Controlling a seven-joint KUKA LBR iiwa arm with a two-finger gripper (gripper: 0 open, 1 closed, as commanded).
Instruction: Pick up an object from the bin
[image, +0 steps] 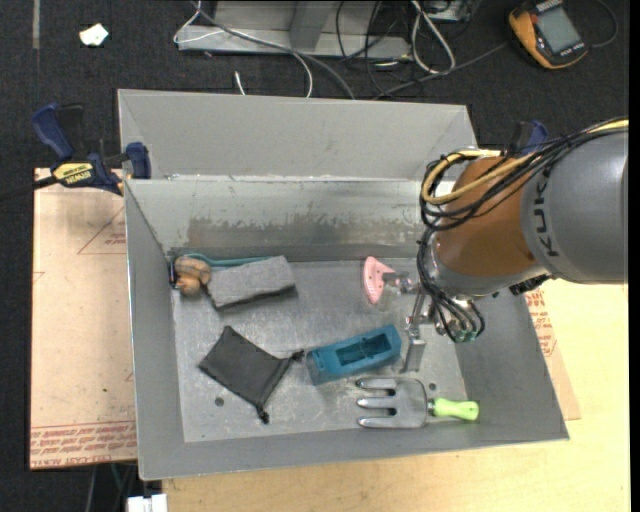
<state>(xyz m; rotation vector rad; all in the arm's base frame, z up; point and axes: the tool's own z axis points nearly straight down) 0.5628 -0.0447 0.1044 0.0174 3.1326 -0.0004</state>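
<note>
Nearest me lies the green-handled fork (410, 410), front right in the bin (300, 455), with the gripper (413, 355) poised between its tines and the blue block (352, 357) — spread or closed, I cannot tell — so I'd centre on one before descending.

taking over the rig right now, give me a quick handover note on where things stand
Gripper: low in the bin's right half, just right of the blue plastic piece, with the green-handled metal fork in front of it.
Elsewhere: small pink piece near the back wall, grey pad back left, black pouch front left.
Done: nothing lifted out yet.
Left: grasp one thing, probably the blue piece or fork, and lift.
</note>
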